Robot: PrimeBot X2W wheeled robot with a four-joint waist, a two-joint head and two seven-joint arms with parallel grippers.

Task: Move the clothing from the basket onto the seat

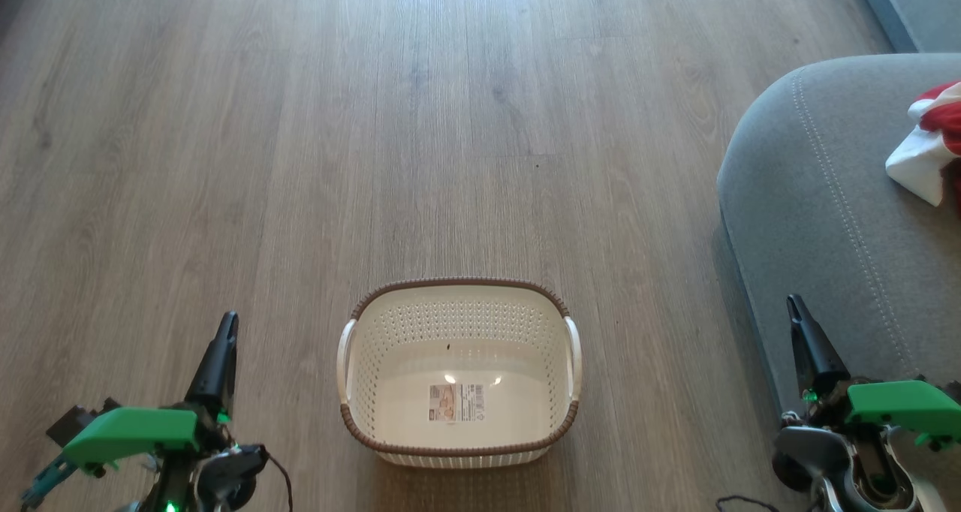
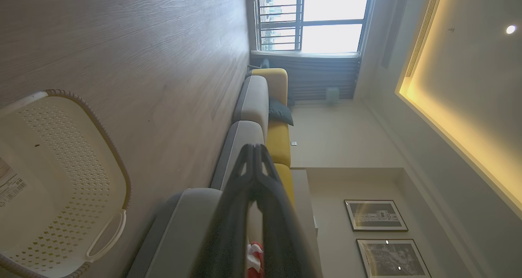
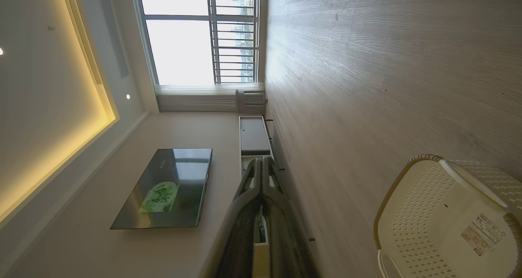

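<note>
Clothing (image 1: 929,138) rests on seat (image 1: 818,219) at right edge; basket (image 1: 459,282) stands lower centre; left end effector (image 1: 228,321) and right end effector (image 1: 793,303) are pressed together.

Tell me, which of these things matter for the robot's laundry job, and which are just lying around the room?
Part of the job:
grey seat
red and white clothing, already lying on that seat
basket, empty apart from its paper label

Just lying about:
television
framed pictures
dark pillow
</note>
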